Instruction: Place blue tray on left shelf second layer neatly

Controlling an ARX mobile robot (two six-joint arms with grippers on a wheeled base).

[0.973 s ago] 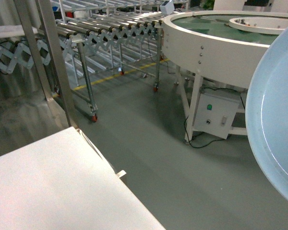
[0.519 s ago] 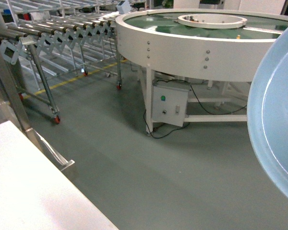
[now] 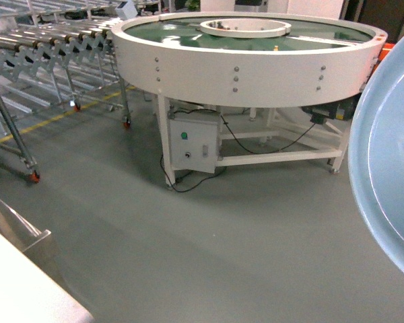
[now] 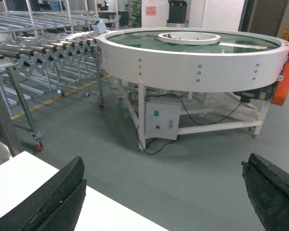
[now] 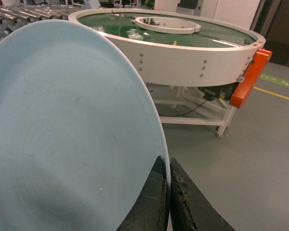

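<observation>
Your biggest landmark is the round white turntable (image 3: pixel 249 64), filling the head view from 11 to 1 o'clock, with a green top and a white inner ring. Under it, a white control box (image 3: pixel 194 142) with a green button hangs on the frame, black cable trailing to the grey floor (image 3: pixel 209 249). An orange guard (image 5: pixel 248 77) sits on the turntable's rim at about 2 o'clock in the right wrist view.

At 10 o'clock in the head view you have the roller conveyor (image 3: pixel 50 47) on scissor legs with red castors. A corner of the white table (image 3: pixel 23 293) shows at 7 o'clock.

The blue tray (image 3: pixel 390 168) stands up on edge at 3 o'clock in the head view, cut off by the frame. In the right wrist view its pale face fills the left half, and the right gripper (image 5: pixel 169 187) has its jaws clenched on the tray's rim at about 5 o'clock, one dark finger either side of the edge.

The left gripper (image 4: pixel 164 192) has its jaws released and spread wide, one at 7 o'clock over the table, the other at 4 o'clock, nothing between them.
</observation>
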